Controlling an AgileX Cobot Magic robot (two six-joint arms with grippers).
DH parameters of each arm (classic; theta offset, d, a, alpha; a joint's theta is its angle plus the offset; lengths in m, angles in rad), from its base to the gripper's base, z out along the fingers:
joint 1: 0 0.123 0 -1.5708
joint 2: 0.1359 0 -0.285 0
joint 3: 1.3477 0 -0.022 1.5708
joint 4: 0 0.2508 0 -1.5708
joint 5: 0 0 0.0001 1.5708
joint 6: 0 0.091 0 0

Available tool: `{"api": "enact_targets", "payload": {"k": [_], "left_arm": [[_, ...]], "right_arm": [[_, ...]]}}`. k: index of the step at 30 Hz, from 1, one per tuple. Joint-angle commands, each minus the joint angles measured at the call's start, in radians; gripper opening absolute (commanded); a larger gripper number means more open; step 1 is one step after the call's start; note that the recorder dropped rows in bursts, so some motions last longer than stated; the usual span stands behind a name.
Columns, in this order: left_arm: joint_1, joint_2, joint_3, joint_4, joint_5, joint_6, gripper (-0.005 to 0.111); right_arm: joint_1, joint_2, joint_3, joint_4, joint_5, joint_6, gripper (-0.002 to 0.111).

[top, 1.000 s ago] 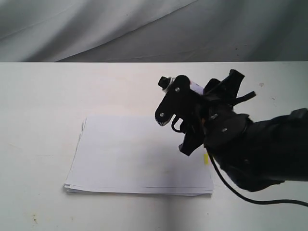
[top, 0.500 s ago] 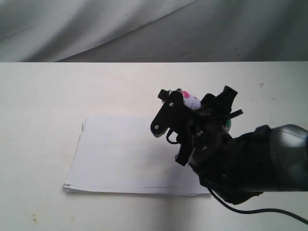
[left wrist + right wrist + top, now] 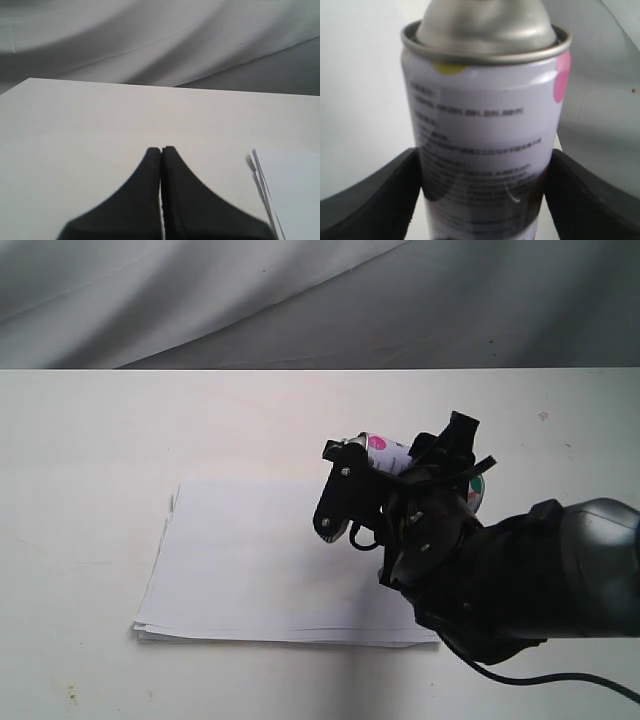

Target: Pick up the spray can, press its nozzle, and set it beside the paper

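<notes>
My right gripper [image 3: 395,468] is shut on the spray can [image 3: 384,449], holding it tilted over the right part of the paper [image 3: 250,560], with its top end toward the left. A small dark nozzle [image 3: 333,449] shows at that end. In the right wrist view the silver-domed, text-labelled spray can [image 3: 482,130] fills the frame between the two black fingers [image 3: 385,195], and the nozzle is cut off at the frame's edge. My left gripper [image 3: 161,149] is shut and empty above bare table, with the paper's edge [image 3: 292,190] off to one side. It does not show in the exterior view.
The white table [image 3: 90,440] runs back to a grey draped cloth [image 3: 250,300]. My right arm [image 3: 530,570] and its cable [image 3: 560,678] cover the paper's near right corner.
My right gripper has carried the spray can down and slightly left, lower over the paper, and the arm has come further into view. The left gripper's earlier state is not shown.
</notes>
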Motion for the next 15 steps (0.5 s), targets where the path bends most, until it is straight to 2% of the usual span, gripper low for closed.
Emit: {"api": "enact_targets", "payload": {"k": [1, 15], "left_arm": [[0.002, -0.005, 0.005, -0.002, -0.002, -0.003, 0.0], [0.002, -0.005, 0.005, -0.002, -0.002, -0.003, 0.0]], "right_arm": [[0.002, -0.01, -0.009, -0.037, 0.041, 0.017, 0.0], [0.002, -0.01, -0.009, -0.037, 0.041, 0.019, 0.0]]}}
